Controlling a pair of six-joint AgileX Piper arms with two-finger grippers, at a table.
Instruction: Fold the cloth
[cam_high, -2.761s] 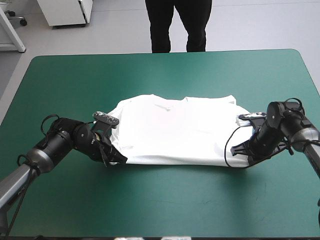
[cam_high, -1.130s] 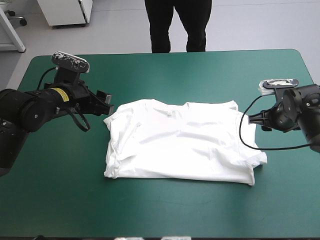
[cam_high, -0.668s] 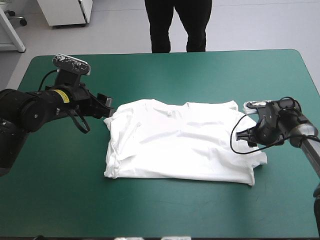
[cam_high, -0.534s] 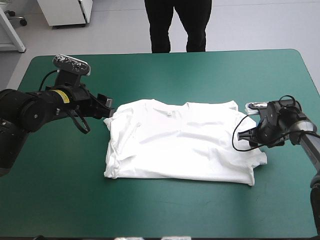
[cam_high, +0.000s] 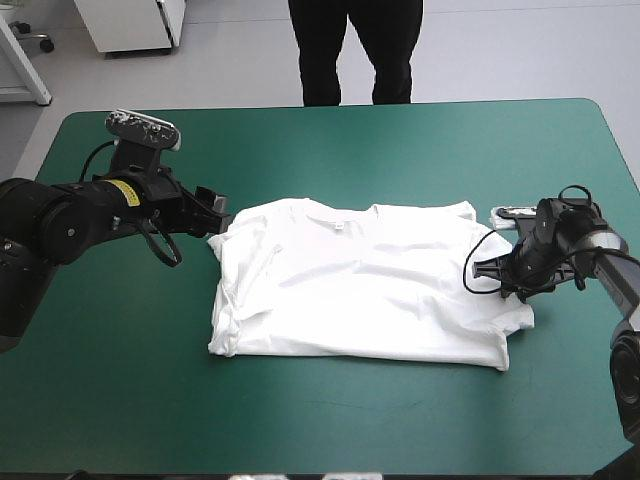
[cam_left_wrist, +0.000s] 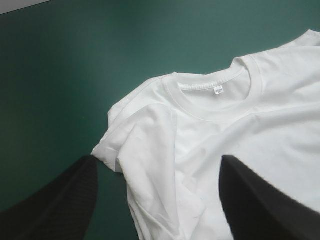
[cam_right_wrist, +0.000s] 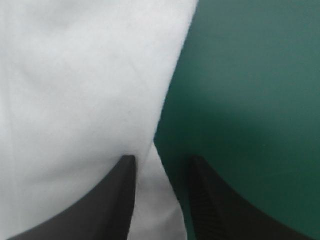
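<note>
The white T-shirt (cam_high: 360, 285) lies folded once on the teal-green cover, collar toward the far edge. My left gripper (cam_high: 213, 210) hovers at the shirt's far left corner. In the left wrist view it (cam_left_wrist: 157, 161) stands wide open over the left sleeve (cam_left_wrist: 145, 150), with the collar (cam_left_wrist: 215, 95) ahead. My right gripper (cam_high: 505, 285) is low at the shirt's right edge, by the sleeve. In the right wrist view its fingers (cam_right_wrist: 162, 160) stand a little apart, and the shirt's edge (cam_right_wrist: 155, 200) runs into the gap between them.
Bare teal-green cover (cam_high: 330, 410) surrounds the shirt on all sides, widest on the left. A person stands beyond the table's far edge, not over the top.
Both arms left the shirt's near hem and rose. The right arm then came down to the shirt's right edge and its fingers narrowed. The left arm has held still lately.
</note>
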